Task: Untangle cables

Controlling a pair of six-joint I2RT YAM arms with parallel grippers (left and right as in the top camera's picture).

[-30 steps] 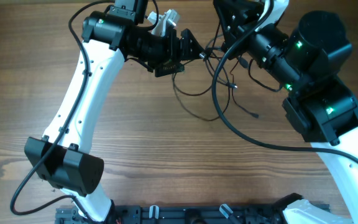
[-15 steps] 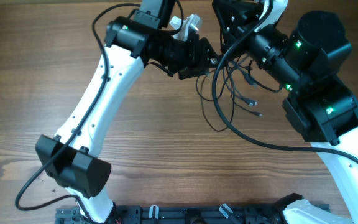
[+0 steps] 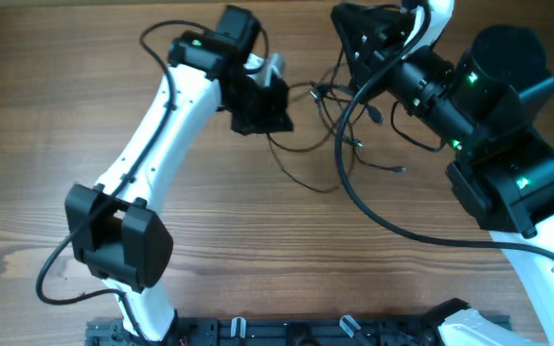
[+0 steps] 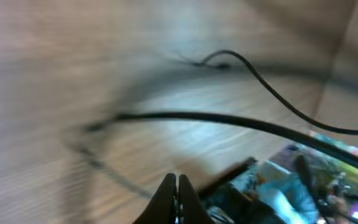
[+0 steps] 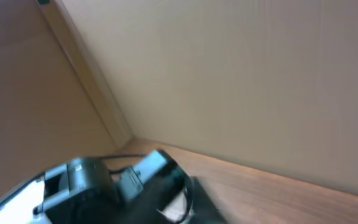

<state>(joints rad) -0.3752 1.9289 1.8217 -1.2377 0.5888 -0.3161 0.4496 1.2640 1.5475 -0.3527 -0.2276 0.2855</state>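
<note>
Overhead puts the cables (image 3: 296,179) hanging in the air as a loose snarl between the two sets of jaws. The tightest crossing (image 3: 319,93) sits just ahead of the left jaws and close beside the right jaws. Slack loops trail away from both, and one plug tip (image 3: 400,170) hangs out past the loops, apart from either. A thick cord (image 3: 421,234) from the right arm (image 3: 489,86) sweeps across the same patch, and we must not mistake it for the work.

On the left wrist view, the left jaws are pressed tip to tip with no gap. We see nothing between them, though the wire is so fine that a pinched strand could escape us. A thin strand (image 4: 263,81) arcs ahead of and above the tips. A heavier dark line crosses nearer, too blurred to say whether it is cable or cord.

The right wrist view shows only a wall and some dark hardware, with the fingers blurred at the bottom middle. Overhead, the right jaws are a dark mass over the wires, so we cannot tell how they stand.

We judge the step in hand to be working the knot apart, with little undone so far. The next move calls for one sure pinch on a single strand near the crossing, then a slow draw away from the other jaws, clear of the thick cord.
</note>
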